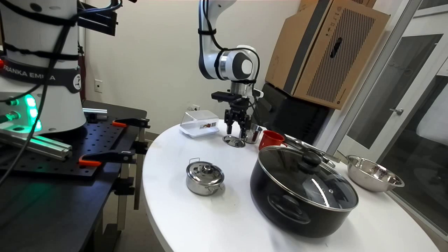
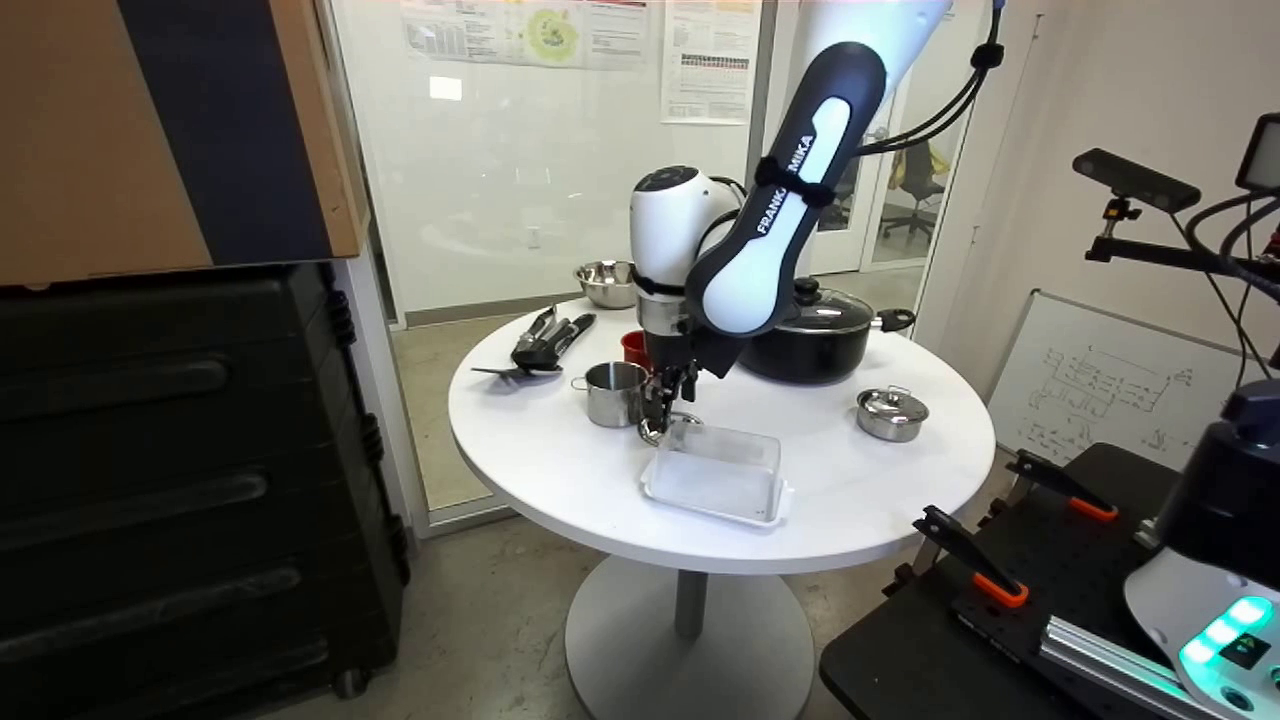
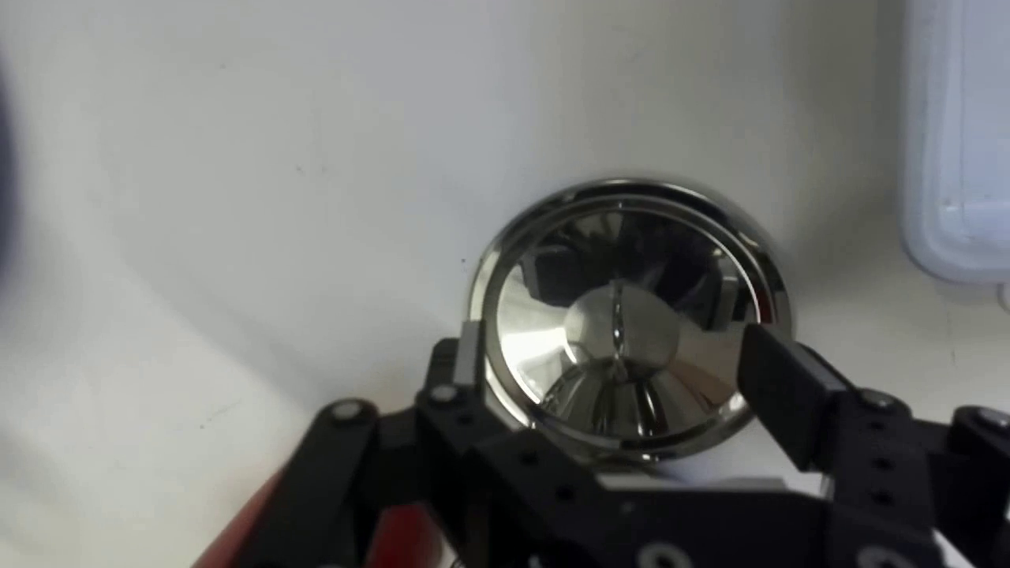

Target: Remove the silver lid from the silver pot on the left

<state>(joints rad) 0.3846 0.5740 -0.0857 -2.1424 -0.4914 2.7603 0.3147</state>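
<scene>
The silver lid [image 1: 233, 141] lies beneath the spread hand [image 3: 615, 351], on the tabletop [image 2: 560, 470], I'd guess so the silver pot [image 2: 610, 402] beside that hand stands uncovered.

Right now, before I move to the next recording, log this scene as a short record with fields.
taken off: small round shiny silver metal lid, lying on the round white table
uncovered: small cylindrical shiny silver metal pot, beside the lid
end effector: black two-finger gripper, open above the lid, holding nothing
also on table: round red cup; big black cylindrical pot
status: lid off the pot
</scene>
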